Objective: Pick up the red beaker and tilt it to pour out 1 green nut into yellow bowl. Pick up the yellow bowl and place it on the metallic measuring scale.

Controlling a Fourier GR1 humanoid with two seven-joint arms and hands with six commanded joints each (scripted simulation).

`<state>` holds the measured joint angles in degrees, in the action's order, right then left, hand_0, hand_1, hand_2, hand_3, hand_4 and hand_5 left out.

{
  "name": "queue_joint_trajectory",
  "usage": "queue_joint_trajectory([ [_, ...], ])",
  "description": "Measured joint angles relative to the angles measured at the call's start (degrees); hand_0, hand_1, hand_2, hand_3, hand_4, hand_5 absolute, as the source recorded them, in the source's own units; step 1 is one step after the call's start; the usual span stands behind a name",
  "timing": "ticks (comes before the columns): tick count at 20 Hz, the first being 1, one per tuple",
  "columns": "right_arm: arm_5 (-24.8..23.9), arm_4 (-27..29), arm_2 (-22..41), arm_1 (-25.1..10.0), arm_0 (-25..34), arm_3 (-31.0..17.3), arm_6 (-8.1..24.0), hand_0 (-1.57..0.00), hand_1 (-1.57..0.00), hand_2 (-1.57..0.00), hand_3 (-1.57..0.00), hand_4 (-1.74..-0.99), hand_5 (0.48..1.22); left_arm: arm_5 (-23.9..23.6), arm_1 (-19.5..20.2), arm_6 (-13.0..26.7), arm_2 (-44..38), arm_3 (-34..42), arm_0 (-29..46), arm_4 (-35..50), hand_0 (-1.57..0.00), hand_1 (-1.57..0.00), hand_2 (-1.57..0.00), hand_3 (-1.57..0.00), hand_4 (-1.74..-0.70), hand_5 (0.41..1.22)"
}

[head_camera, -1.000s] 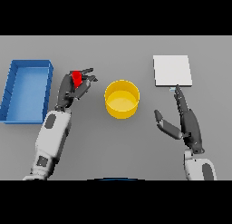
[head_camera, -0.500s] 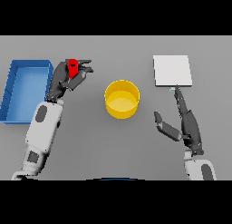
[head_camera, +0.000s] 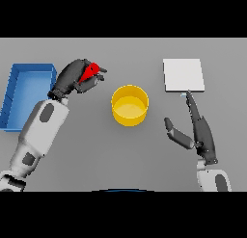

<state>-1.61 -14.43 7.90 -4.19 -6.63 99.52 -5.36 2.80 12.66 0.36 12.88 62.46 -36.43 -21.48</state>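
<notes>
Grey table (head_camera: 125, 155) fills the view, with a blue bin (head_camera: 26, 95) at the far left, a yellow bowl (head_camera: 130, 105) near the middle and a pale square scale (head_camera: 183, 74) to the right, well apart from the bowl.

Left hand (head_camera: 77, 77) has its fingers curled round the red beaker (head_camera: 91, 72), which sits between bin and bowl, apparently lifted off the table though the height is hard to judge. The beaker is not yet over the bowl; it is a little to the bowl's left and farther from the robot.

Right hand (head_camera: 198, 131) rests open on the table with straight fingers and the thumb spread, fingertips close to the scale's near edge, holding nothing.

Progress, as I judge it: the beaker is picked up and appears already tilted, but no nut is visible, neither in the bowl nor in the beaker. The pour seems undone, and the bowl is not yet on the scale.

Only part of the beaker shows past the fingers. Its long axis appears to lie slantwise, one end aimed up and right toward the bowl's side; which end is the mouth I cannot tell.
</notes>
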Motion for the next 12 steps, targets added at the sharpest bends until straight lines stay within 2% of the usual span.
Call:
queue_joint_trajectory([
  [2,0.3,0.3,0.1,0.1,0.6,-0.1,0.4,0.0,0.0,0.0,0.0,-1.178,0.667,1.6,1.4,2.4,3.2,-0.2,-3.1,-3.4,-1.57,-1.57,-1.57,-1.57,-1.74,1.139],
  [3,0.5,0.6,-0.1,-0.1,0.0,0.4,-0.1,0.0,0.0,0.0,0.0,-1.182,0.668,1.8,1.8,2.2,5.1,-0.1,-3.4,-5.1,-1.57,-1.57,-1.57,-1.57,-1.74,1.147],
  [6,0.5,1.4,-0.5,0.2,0.5,0.3,1.5,0.0,0.0,0.0,0.0,-1.183,0.673,3.1,3.4,4.7,11.1,-1.5,-7.4,-12.2,-1.57,-1.57,-1.57,-1.57,-1.74,1.183],
  [8,0.8,1.5,-0.1,0.6,-0.7,0.5,0.7,0.0,0.0,0.0,0.0,-1.187,0.676,5.2,3.9,5.8,15.2,-2.1,-9.3,-16.1,-1.57,-1.57,-1.57,-1.57,-1.74,1.197],
  [9,0.5,1.3,0.1,0.9,-0.6,0.7,0.7,0.0,0.0,0.0,0.0,-1.191,0.675,6.3,4.3,6.2,16.9,-2.6,-10.1,-17.5,-1.57,-1.57,-1.57,-1.57,-1.69,1.202],
  [12,0.2,1.4,0.1,1.5,-1.0,0.4,1.1,0.0,0.0,0.0,0.0,-1.195,0.671,10.3,5.7,6.2,21.8,-4.7,-14.2,-22.7,-1.57,-1.57,-1.57,-1.38,-1.71,1.211],
])
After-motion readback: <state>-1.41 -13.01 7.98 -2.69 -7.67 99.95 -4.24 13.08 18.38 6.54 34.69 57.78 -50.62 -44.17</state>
